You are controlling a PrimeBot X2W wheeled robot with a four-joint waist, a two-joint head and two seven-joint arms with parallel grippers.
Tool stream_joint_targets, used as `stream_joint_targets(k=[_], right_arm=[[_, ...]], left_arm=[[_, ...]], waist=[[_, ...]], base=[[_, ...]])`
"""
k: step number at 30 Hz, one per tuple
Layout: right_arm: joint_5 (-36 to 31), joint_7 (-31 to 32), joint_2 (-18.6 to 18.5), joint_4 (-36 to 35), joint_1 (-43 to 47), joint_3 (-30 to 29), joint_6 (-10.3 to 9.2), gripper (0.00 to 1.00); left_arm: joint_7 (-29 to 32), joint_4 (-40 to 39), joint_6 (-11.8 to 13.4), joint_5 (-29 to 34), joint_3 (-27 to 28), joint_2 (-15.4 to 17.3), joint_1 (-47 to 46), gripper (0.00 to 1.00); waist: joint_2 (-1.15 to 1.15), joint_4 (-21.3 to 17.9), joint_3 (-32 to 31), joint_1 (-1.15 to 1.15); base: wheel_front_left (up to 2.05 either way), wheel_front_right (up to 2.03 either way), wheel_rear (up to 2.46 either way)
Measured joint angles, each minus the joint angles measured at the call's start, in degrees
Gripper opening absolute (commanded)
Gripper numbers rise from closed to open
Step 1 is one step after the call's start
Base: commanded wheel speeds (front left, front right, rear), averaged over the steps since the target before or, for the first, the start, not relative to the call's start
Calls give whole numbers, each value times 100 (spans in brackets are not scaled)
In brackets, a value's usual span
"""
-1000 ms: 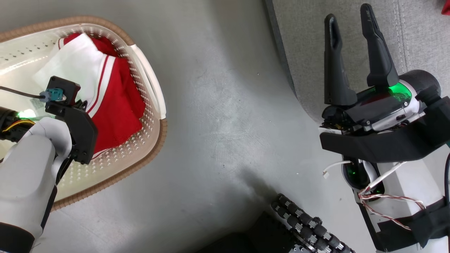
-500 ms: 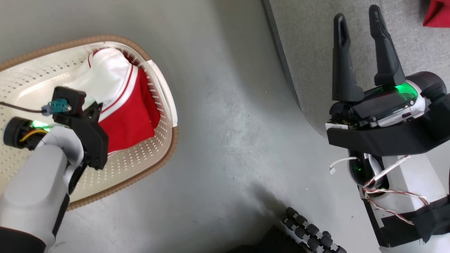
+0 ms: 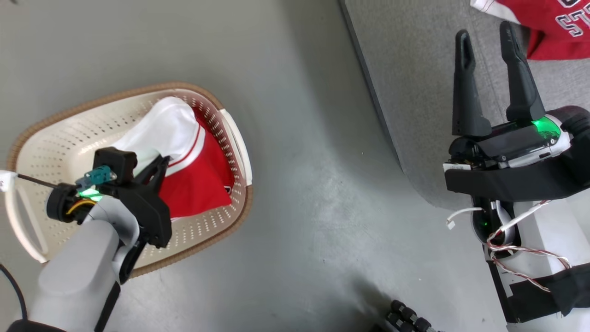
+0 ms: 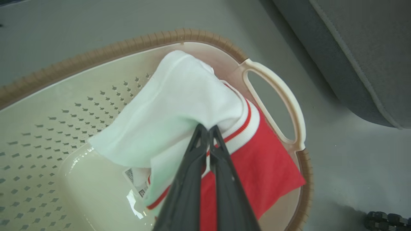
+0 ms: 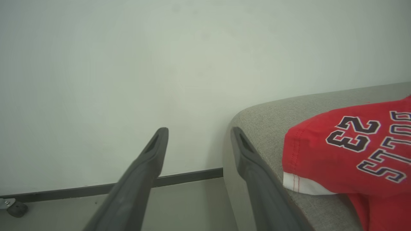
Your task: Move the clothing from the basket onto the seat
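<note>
The red shorts (image 3: 203, 184) with a white side panel lie bunched against the right wall of the cream basket (image 3: 55, 133) on the floor. My left gripper (image 3: 165, 160) reaches into the basket. In the left wrist view its fingers (image 4: 205, 130) are pinched together on a fold of the shorts' (image 4: 179, 106) white panel, above the barcode label (image 4: 132, 175). The red jersey (image 3: 544, 23) lies on the grey seat (image 3: 415, 92) at the upper right. My right gripper (image 3: 488, 39) hovers open over the seat, just left of the jersey (image 5: 350, 154), holding nothing.
Grey floor separates the basket from the seat's rounded edge (image 4: 353, 73). The basket's white handle (image 4: 285, 99) faces the seat. My base's dark wheels (image 3: 408, 320) show at the bottom. In the right wrist view a pale wall with a dark baseboard (image 5: 189, 175) stands behind the seat (image 5: 266, 122).
The head camera has tilted, bringing the whole basket and the jersey into view. The left gripper has drawn the shorts' white panel up into a peak. The right gripper stays open over the seat.
</note>
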Motion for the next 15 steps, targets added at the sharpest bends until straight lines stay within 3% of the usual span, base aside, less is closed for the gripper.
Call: stream_joint_targets(k=[15], right_arm=[[-2, 0, -120, 277, 533, -367, 155, 100]], left_arm=[[-690, -402, 0, -413, -347, -111, 422, 0]], waist=[[0, 271, -1049, 0]], base=[[0, 0, 0]])
